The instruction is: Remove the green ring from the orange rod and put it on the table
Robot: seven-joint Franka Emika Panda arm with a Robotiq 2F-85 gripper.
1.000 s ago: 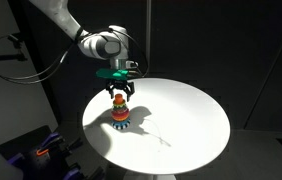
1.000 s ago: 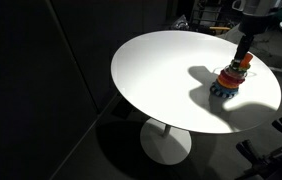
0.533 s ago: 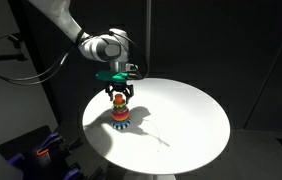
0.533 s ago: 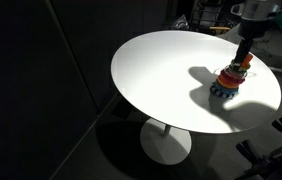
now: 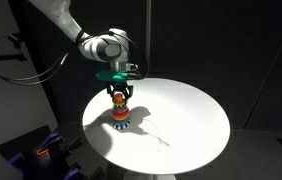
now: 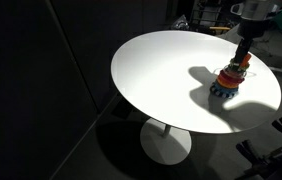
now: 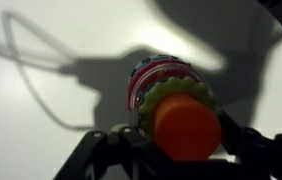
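A small ring-stacking toy (image 5: 120,118) stands on the round white table (image 5: 186,115), near one edge in both exterior views. In the wrist view the orange rod (image 7: 186,125) fills the lower centre. The pale green ring (image 7: 167,92) sits around it, above a red ring (image 7: 153,72). My gripper (image 5: 120,97) comes straight down over the toy (image 6: 229,84). Its dark fingers (image 7: 243,140) press in from both sides at the orange rod's top, above the green ring. The lower rings are partly hidden under the rod.
The toy is close to the table's (image 6: 161,70) rim, with wide white surface beyond it. Dark surroundings enclose the table. Equipment (image 5: 41,155) stands low beside it, and a pedestal (image 6: 166,140) holds it up.
The fingers have drawn inward from open onto the top of the toy. The arm has come down slightly, and the toy stays where it was.
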